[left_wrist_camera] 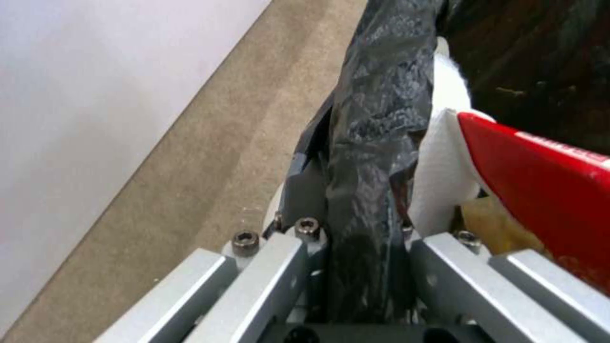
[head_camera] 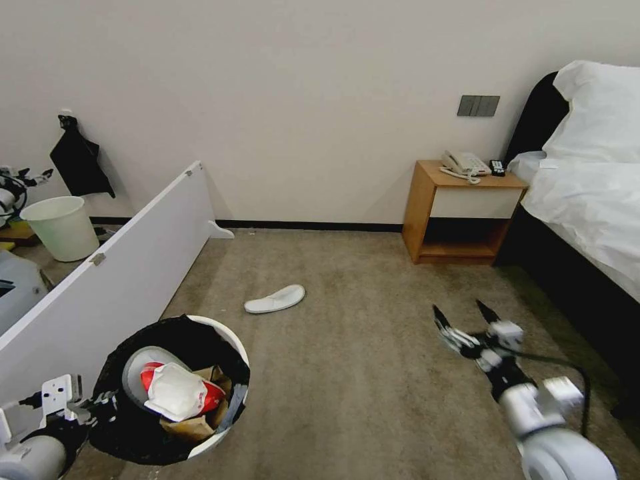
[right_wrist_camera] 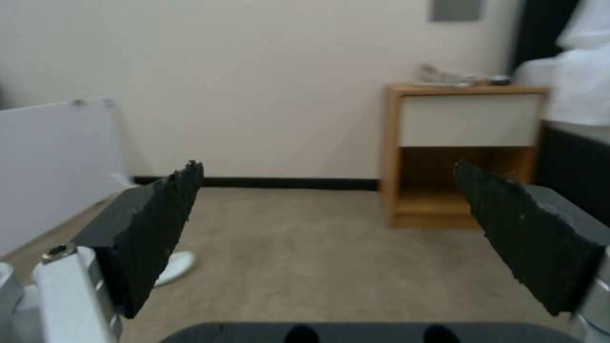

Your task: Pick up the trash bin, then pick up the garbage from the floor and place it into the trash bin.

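Left pincer (left_wrist_camera: 356, 238) is clamped on the bag-lined rim of the trash bin (head_camera: 220, 427), held at the robot's lower left beside the white panel (head_camera: 113, 280). Right pincer (head_camera: 467, 319) is spread wide and empty above the carpet. One white slipper (head_camera: 275, 299) lies on the floor, well apart, ahead and left of it.

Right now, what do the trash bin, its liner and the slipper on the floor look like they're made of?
Trash bin: smooth white wall, likely plastic. Liner: thin crinkled glossy black film, pinched by the left gripper. Slipper: flat, matte white, probably soft fabric.
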You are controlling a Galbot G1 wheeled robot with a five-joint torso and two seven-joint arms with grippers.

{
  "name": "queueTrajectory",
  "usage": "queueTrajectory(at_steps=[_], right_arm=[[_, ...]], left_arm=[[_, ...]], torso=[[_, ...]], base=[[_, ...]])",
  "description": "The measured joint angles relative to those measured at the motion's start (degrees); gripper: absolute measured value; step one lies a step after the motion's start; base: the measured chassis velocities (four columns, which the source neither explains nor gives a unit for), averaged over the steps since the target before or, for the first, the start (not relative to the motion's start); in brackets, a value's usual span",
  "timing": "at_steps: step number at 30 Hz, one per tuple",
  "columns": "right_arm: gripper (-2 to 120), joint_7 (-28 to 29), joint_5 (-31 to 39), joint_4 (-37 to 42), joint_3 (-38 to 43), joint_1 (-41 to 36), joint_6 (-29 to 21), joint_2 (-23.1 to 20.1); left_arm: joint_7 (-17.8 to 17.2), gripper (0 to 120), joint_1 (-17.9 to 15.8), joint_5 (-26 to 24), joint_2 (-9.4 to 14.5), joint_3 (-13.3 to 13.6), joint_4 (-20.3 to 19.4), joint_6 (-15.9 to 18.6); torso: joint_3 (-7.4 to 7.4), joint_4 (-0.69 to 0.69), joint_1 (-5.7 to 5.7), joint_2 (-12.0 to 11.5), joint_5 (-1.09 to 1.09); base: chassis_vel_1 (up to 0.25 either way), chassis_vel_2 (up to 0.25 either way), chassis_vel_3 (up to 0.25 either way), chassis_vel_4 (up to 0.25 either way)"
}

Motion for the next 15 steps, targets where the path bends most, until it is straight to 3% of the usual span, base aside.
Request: queueTrajectory(at_steps=[1,3,9,15], right_arm=[[100,0.00,0.00,0.00,0.00,0.00,0.00,0.00],[100,-1.64,-2.82,0.56,2.65,-3.44,0.99,4.03],[100,-7.04,-5.52,-0.97,3.70,-5.79,4.35,8.06],[100,-7.73,-7.18,-0.81,3.48,-5.95,4.73,9.08]], left_arm=[[0.00,3,0.00,0.00,0.00,0.00,0.00,0.00],[0.49,3,0.40,0.26,-0.21,-0.05,0.01,0.02],[0.60,3,0.01,0.78,-1.05,0.47,-0.04,0.02],[0.68,3,0.21,0.82,-1.31,0.51,-0.49,0.02]], torso=[[0.00,0.00,0.00,0.00,0.00],[0.00,-0.02,0.00,0.00,0.01],[0.00,-0.02,0.00,0.00,0.03],[0.00,-0.01,0.00,0.00,0.02]], base=[[0.000,0.000,0.000,0.000],[0.000,0.000,0.000,0.000],[0.000,0.000,0.000,0.000],[0.000,0.000,0.000,0.000]])
